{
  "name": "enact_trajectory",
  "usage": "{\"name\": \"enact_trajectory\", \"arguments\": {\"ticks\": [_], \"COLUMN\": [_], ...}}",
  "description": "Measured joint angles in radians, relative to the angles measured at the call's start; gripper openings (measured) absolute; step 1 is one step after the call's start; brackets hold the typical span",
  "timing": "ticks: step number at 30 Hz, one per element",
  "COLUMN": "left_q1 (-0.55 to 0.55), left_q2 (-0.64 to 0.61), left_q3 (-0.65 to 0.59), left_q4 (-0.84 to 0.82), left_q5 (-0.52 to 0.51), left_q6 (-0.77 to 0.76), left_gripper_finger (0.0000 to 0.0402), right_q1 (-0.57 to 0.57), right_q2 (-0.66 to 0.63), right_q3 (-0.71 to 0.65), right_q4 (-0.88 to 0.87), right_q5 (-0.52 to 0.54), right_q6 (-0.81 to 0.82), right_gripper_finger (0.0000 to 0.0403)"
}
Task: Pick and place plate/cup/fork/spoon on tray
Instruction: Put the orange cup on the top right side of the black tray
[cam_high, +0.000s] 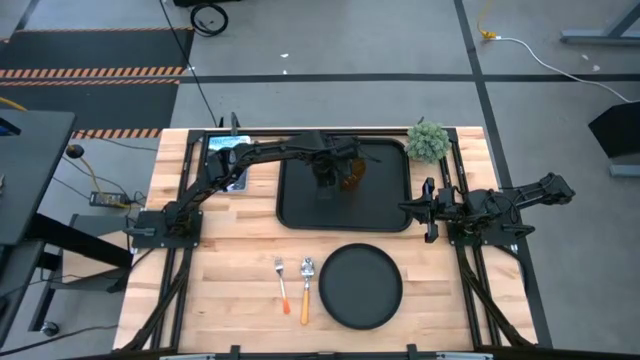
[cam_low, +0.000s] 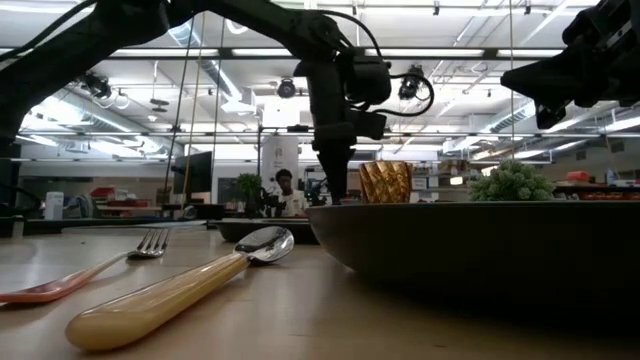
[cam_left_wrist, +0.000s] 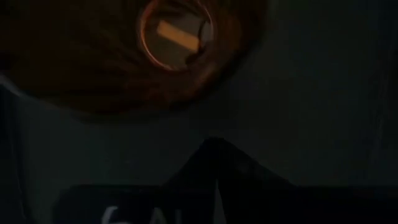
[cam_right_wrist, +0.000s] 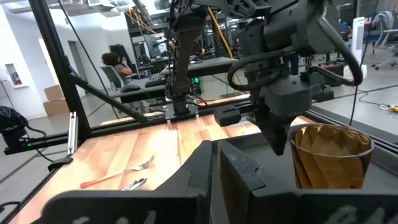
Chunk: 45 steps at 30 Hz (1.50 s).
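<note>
Upright cup (cam_high: 352, 176) on tray (cam_high: 300, 205), left gripper (cam_high: 326, 183) beside

Cup (cam_right_wrist: 331, 155) stands upright on tray (cam_right_wrist: 245, 144); left gripper (cam_right_wrist: 278, 140) hangs just beside it, apart. Fork (cam_right_wrist: 117, 173) and spoon (cam_right_wrist: 135, 184) lie on the wooden table (cam_right_wrist: 143, 146). Person (cam_right_wrist: 114, 65) seated beyond.
</note>
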Motion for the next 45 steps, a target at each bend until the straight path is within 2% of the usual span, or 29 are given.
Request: {"name": "enact_trajectory", "arguments": {"ticks": [8,19,29,35,39,45], "left_q1": [-0.001,-0.001,0.002,0.005,0.002,0.001], "left_q2": [-0.004,-0.004,-0.004,-0.004,-0.004,-0.004], "left_q3": [0.000,0.000,0.000,0.000,0.000,0.000], "left_q4": [0.092,0.247,0.403,0.354,0.302,0.363], "left_q5": [0.059,0.059,0.059,0.061,0.098,0.102], "left_q6": [-0.040,-0.087,-0.053,-0.003,0.023,0.019], "left_gripper_finger": [0.0010,0.0010,0.0009,0.0009,0.0009,0.0009], "right_q1": [0.000,0.000,0.000,0.000,0.000,0.000], "right_q2": [0.000,0.000,0.000,0.000,0.000,0.000], "right_q3": [0.000,0.000,0.000,0.000,0.000,0.000], "right_q4": [0.001,0.001,0.000,0.001,0.001,0.001], "right_q5": [0.000,0.000,0.000,0.000,0.000,0.000], "right_q6": [0.000,0.000,0.000,0.000,0.000,0.000], "right_gripper_finger": [0.0034,0.0034,0.0034,0.0034,0.0034,0.0034]}}
